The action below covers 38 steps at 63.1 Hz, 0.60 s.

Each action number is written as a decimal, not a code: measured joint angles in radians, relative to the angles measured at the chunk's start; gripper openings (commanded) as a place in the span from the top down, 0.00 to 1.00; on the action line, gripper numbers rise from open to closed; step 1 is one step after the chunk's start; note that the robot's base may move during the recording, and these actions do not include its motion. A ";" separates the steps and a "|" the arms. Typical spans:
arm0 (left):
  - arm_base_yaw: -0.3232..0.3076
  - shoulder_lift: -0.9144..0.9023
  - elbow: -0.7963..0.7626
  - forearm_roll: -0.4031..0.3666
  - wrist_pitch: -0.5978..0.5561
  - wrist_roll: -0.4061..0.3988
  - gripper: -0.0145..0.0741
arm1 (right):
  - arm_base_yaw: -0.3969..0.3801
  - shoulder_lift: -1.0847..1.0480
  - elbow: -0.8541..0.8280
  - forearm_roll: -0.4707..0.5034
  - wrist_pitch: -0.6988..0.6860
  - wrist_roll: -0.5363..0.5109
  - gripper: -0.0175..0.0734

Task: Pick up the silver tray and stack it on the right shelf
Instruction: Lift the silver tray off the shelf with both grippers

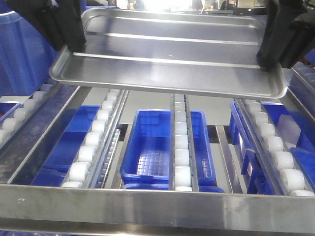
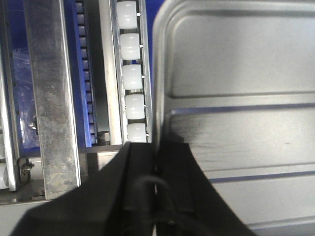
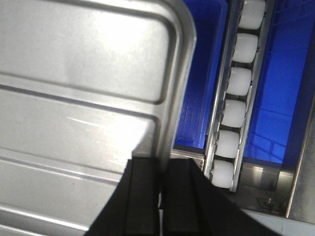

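Silver tray (image 1: 167,54): shiny, rectangular, with rounded corners and long ridges along its base. It is hanging in the air above the right shelf (image 1: 157,206), clear of the rollers and carried by its two short ends.

Left hand (image 1: 74,48): black fingers are pinching the tray's left rim. In the left wrist view the hand (image 2: 156,162) is clamping the raised edge with the jaws nearly together.

Right hand (image 1: 270,61): it is gripping the opposite rim in the same way. In the right wrist view the hand (image 3: 161,172) is squeezing the edge just below a rounded corner.

Right shelf: its steel frame is showing a wide, flat front bar, and lanes of white rollers (image 1: 182,147) are running back from that bar under the tray.

Blue bin (image 1: 152,152): it is sitting on a level beneath the roller lanes, under the tray's near edge. More blue bins are lying to either side.
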 measured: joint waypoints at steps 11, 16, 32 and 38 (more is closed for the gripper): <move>0.000 0.000 0.000 0.000 0.000 0.000 0.94 | 0.000 0.000 0.000 0.000 0.000 0.000 0.75; 0.000 0.000 0.000 0.000 0.000 0.000 0.94 | 0.000 0.000 0.000 0.000 0.001 0.000 0.75; -0.002 0.000 0.000 -0.003 0.000 0.000 0.94 | 0.000 0.000 0.000 0.000 0.006 0.000 0.75; -0.002 0.000 0.000 -0.003 0.000 0.000 0.94 | 0.000 0.000 0.000 0.000 0.006 0.000 0.75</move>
